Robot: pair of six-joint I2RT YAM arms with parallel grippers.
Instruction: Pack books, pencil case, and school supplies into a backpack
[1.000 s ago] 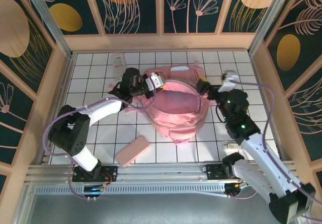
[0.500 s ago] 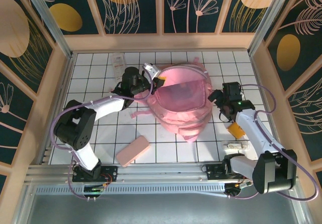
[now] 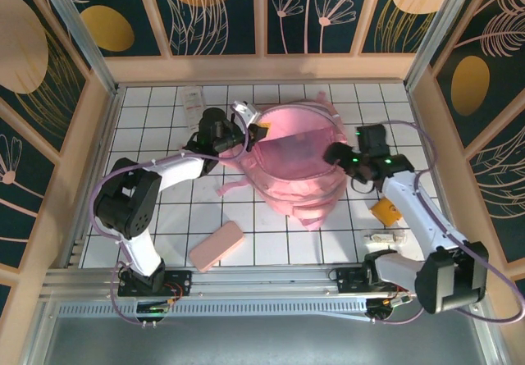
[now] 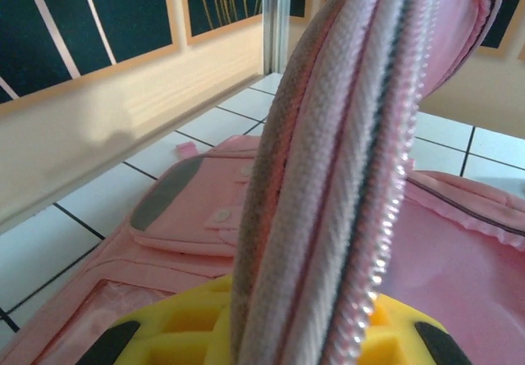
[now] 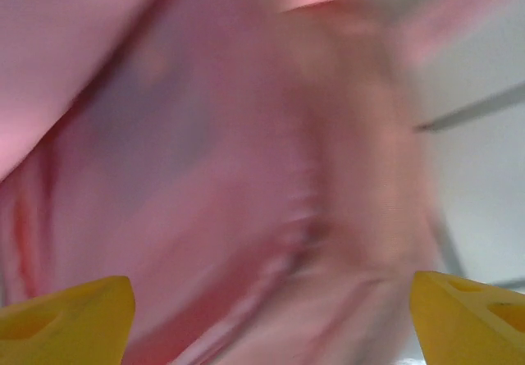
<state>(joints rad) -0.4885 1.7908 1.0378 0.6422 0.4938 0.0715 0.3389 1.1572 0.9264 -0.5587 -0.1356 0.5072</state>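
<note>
- Backpack (image 3: 297,180): soft light-pink cloth, rounded, lying mid-table towards the far side. The overhead view gives its whole outline, with loose straps (image 3: 225,186) trailing off its left side.
- Left gripper (image 3: 248,129): at the Backpack's far-left rim, clamped on it. The left wrist view adds the detail: a ribbed woven band with a toothed zip edge rises from between the yellow pads (image 4: 172,332).
- Right gripper (image 3: 335,153): at the Backpack's right edge. In the blurred right wrist view its yellow fingertips (image 5: 66,316) sit in opposite lower corners, spread wide, with pink cloth ahead. Whether they touch it cannot be told.
- Pencil case (image 3: 216,245): plain pink oblong pouch with rounded corners, near-left, well apart from the Backpack.
- Clear packet (image 3: 192,100): flat, far-left by the wall.
- Orange square (image 3: 385,211) and whitish item (image 3: 384,238): near-right, close together.
- Table (image 3: 262,246): white tiles with dark grid lines.
- Walls (image 3: 221,12): dark blue panels with gold leaf and disc drawings, in pale wood frames.
</note>
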